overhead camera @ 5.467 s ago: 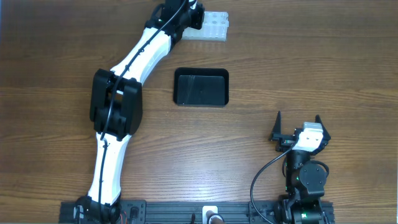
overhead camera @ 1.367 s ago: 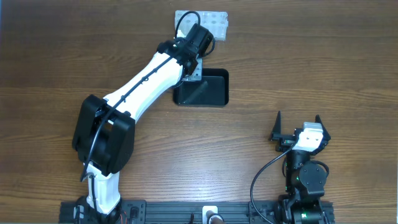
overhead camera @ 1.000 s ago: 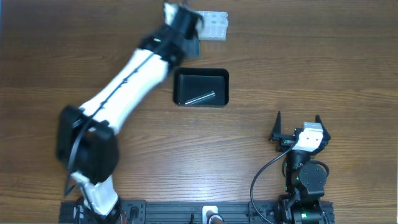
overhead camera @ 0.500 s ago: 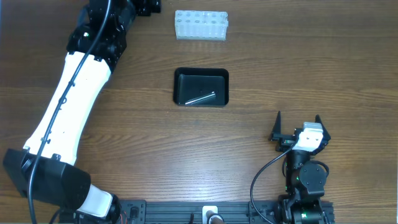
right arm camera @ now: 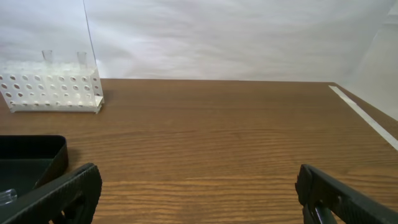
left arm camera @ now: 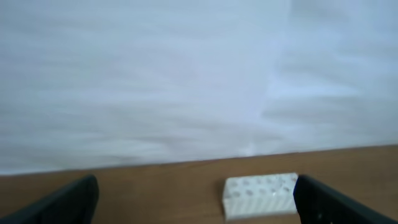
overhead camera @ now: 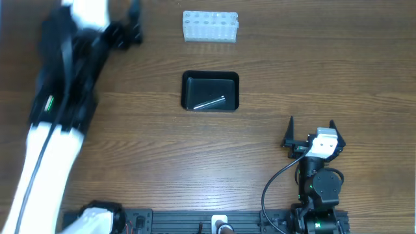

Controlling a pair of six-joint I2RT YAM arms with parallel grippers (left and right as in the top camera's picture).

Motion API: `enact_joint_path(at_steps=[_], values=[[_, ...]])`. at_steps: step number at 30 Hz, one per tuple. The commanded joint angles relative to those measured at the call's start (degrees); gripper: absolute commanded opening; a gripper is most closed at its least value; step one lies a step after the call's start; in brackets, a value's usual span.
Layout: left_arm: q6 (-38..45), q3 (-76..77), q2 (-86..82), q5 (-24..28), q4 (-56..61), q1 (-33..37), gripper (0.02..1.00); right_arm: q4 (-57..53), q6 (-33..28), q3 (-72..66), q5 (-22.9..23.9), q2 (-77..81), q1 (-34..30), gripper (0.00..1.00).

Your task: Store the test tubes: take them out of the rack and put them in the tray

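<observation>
Top view showed the rack at the worktop's far edge, long axis left to right, two test tubes upright in it; one tube lay in the tray; the left tool, jaws wide and empty, sat off the rack's left end, nearer than the open right tool.

Bare tabletop separates the rack and the tray, with the left arm well apart at left.
</observation>
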Motion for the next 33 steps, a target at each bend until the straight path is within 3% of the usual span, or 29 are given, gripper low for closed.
enact_joint_path(at_steps=[1, 12, 33], values=[[0.8, -16.9, -16.4, 5.9, 2.6, 5.1, 1.0, 0.0, 0.2, -0.5, 0.5, -0.5, -0.4, 0.991], [1.0, -46.7, -54.4, 7.3, 1.9, 6.8, 0.998, 0.0, 0.2, -0.5, 0.5, -0.5, -0.4, 0.993], [0.8, -68.4, -67.2, 9.0, 8.9, 7.6, 0.998, 0.0, 0.2, -0.5, 0.5, -0.5, -0.4, 0.991]])
